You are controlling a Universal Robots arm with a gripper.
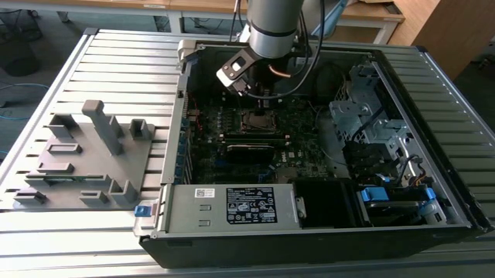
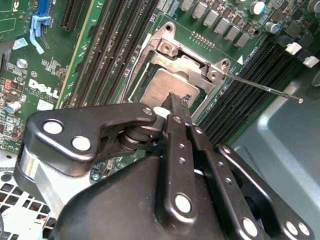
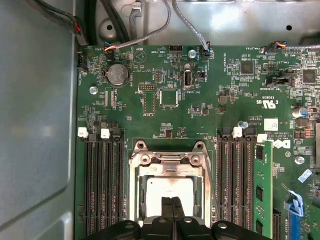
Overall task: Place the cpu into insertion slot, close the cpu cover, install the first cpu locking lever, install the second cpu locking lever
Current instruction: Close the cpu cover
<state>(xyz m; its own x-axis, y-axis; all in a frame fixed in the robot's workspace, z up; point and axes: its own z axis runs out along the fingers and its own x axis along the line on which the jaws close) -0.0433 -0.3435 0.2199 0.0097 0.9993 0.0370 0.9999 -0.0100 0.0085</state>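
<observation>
In the exterior view my gripper (image 1: 263, 103) hangs inside the open computer case, just above the insertion slot (image 1: 259, 120). In both wrist views the cpu (image 3: 170, 189) (image 2: 167, 87) lies in the slot, its pale silvery face showing through the window of the cpu cover (image 3: 170, 160) (image 2: 187, 64). The cover lies down flat around it. My gripper (image 3: 173, 206) (image 2: 176, 102) is shut with nothing between its fingers, and its tips are at the cpu's face near the cover's edge. One thin locking lever (image 2: 265, 89) sticks out sideways, unlatched.
Black memory slots (image 3: 102, 185) flank the socket, with a green memory stick (image 3: 262, 192) in one. Cables (image 3: 150, 30) run along the case wall. A grey fixture plate (image 1: 85, 156) sits at the exterior view's left, a power supply (image 1: 232, 205) in front, a drive cage (image 1: 371, 121) at the right.
</observation>
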